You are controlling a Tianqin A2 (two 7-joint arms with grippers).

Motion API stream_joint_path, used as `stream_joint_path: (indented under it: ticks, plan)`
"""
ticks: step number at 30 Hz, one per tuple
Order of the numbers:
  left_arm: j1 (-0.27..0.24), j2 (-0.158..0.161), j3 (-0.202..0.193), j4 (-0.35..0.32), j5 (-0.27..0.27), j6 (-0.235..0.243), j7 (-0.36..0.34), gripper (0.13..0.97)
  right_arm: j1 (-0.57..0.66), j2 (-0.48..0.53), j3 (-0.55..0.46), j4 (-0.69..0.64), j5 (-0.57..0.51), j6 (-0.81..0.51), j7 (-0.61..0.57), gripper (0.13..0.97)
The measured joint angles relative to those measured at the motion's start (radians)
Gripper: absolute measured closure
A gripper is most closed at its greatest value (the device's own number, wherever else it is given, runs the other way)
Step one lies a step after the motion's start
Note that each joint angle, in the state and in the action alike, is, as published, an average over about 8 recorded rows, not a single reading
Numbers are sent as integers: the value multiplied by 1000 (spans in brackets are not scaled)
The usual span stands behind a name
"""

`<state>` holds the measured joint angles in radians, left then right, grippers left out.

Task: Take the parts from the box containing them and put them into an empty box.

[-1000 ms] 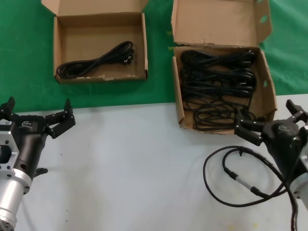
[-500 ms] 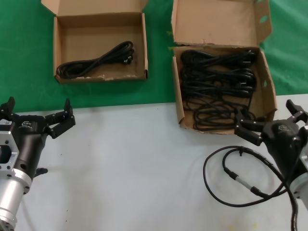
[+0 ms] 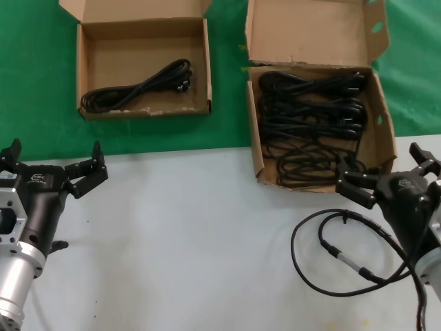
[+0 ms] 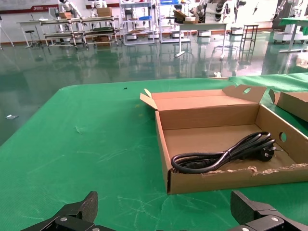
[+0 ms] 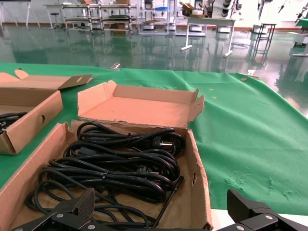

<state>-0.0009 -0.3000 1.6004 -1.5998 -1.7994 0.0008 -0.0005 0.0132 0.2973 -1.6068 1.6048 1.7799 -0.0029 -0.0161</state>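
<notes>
Green cloth covers the table's far half, pale bare top its near half; the long box [image 3: 318, 127] at the far right holds the cords [image 3: 310, 124]; the squarish box [image 3: 143, 65] at the far left already has one cord [image 3: 138, 86]. Right gripper [image 3: 382, 179] hovers wide open at the long box's near rim, seemingly set to pick; next it must descend on a bundle; left gripper [image 3: 52, 165] waits open, near left.

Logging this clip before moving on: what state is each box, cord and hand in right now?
Long box: lid flap up, full of bundled power cords.
Squarish box: lid flap up, one looped cord inside.
Left hand: open, empty, over the grey table.
Right hand: open, empty, at the long box's near rim.
Thick cable: loose on the table, curled.
</notes>
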Motion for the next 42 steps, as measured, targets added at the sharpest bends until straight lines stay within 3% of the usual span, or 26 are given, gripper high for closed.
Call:
stream_joint_path:
  ticks: [42]
  plan:
    - [0, 0, 0, 0, 0, 0, 0, 132, 0, 0, 0, 0, 0, 0, 0, 129]
